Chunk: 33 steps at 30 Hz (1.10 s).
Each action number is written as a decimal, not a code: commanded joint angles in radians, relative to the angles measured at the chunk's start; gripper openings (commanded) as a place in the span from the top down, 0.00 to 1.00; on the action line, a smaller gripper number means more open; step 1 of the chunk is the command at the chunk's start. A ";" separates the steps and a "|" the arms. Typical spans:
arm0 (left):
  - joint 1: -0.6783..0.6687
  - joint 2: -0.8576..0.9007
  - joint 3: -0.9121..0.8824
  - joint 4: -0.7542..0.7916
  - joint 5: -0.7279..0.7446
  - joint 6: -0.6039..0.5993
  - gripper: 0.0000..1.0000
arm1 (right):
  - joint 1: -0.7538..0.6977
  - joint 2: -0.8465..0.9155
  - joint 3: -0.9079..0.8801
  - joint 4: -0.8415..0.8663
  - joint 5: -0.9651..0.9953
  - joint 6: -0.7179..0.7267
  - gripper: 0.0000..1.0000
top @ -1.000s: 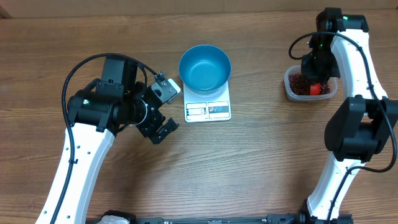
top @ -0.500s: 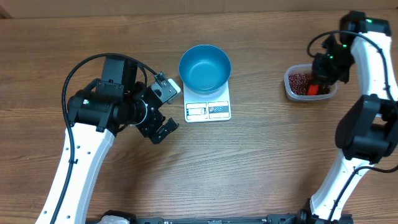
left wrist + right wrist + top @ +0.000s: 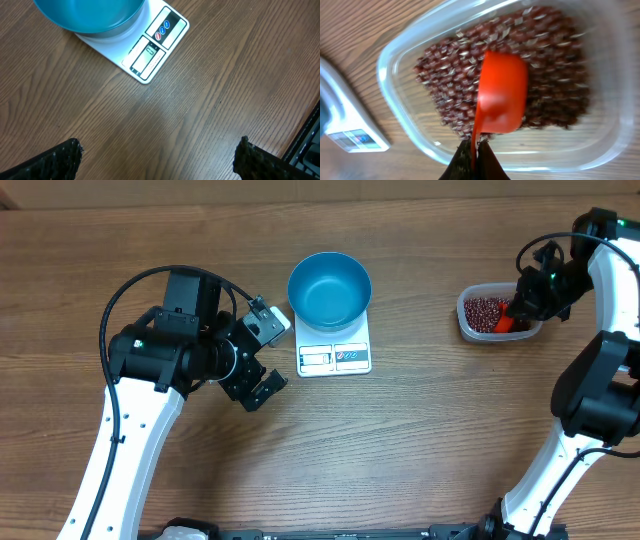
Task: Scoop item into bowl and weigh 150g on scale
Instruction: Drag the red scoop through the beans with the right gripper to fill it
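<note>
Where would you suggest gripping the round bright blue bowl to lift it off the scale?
Probably the rim of the round bright blue bowl, coming from above. It stands upright and open and looks too wide to span, so one finger goes inside the thin wall and one outside.

Wood-grain table [image 3: 420, 430], glossy bowl [image 3: 330, 290], clear plastic tub [image 3: 405, 112], plastic scoop [image 3: 501, 95]

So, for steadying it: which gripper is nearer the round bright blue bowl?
Left. The left gripper hangs open just beside the blue bowl; the right gripper is far off, shut on an orange scoop in the clear plastic tub.
</note>
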<state>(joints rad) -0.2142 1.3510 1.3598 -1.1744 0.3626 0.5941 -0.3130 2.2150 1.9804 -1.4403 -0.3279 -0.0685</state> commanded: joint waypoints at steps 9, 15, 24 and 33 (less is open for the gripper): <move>0.006 -0.016 -0.003 0.003 0.000 -0.018 0.00 | 0.003 0.020 -0.078 0.043 -0.070 -0.036 0.96; 0.006 -0.016 -0.003 0.003 0.000 -0.018 0.00 | 0.002 0.020 -0.078 0.043 -0.096 -0.038 0.96; 0.006 -0.016 -0.003 0.003 0.000 -0.018 0.00 | -0.051 0.020 -0.078 0.021 -0.097 -0.044 0.96; 0.006 -0.016 -0.003 0.003 0.000 -0.018 0.00 | -0.106 0.020 -0.084 0.001 -0.148 -0.074 0.96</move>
<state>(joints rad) -0.2142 1.3510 1.3598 -1.1744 0.3626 0.5941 -0.3954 2.2158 1.9091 -1.4338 -0.4679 -0.1287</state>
